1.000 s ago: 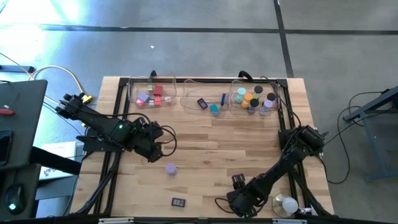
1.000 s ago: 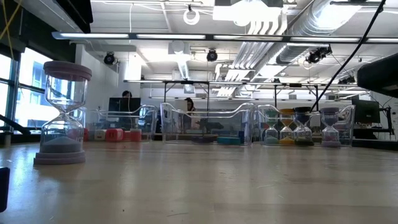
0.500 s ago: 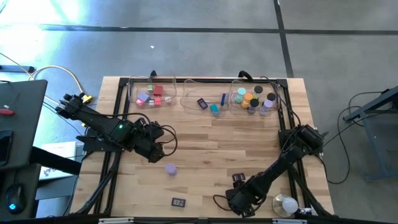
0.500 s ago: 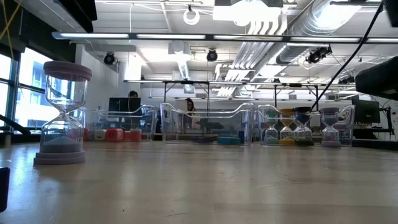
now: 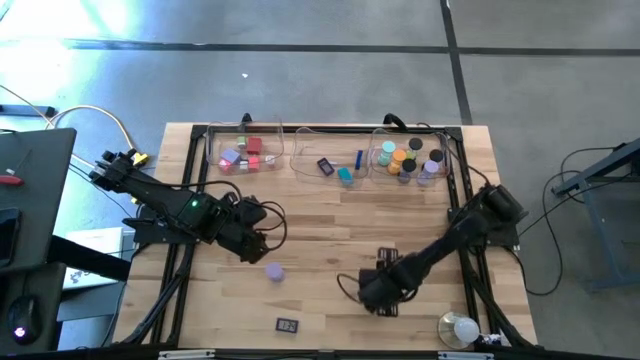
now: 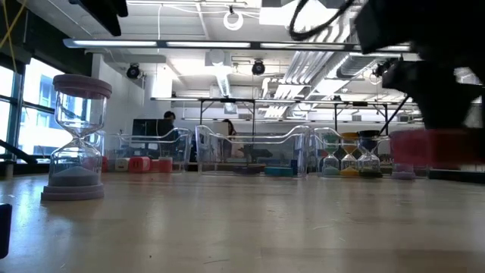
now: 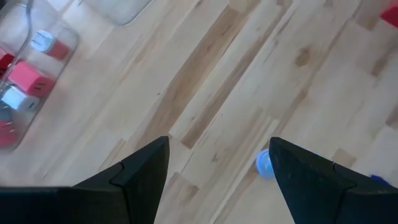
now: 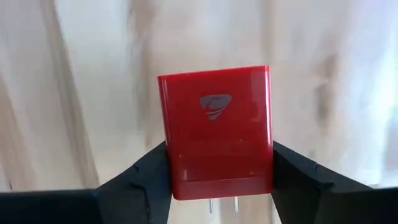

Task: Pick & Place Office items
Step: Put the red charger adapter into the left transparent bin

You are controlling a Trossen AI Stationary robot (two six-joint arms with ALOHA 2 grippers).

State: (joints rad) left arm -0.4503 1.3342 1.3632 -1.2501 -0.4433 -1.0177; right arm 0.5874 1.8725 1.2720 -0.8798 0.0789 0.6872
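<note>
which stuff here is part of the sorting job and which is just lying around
Job: red block held in the right gripper; lilac hourglass and small digital clock loose on the table; sorted blocks, blue stick, round caps, clear trays.

Lying about: white bulb, cables.

We see bright, even light from ceiling strips in the low view, glare on the grey floor, and the dark right arm blurred.
</note>
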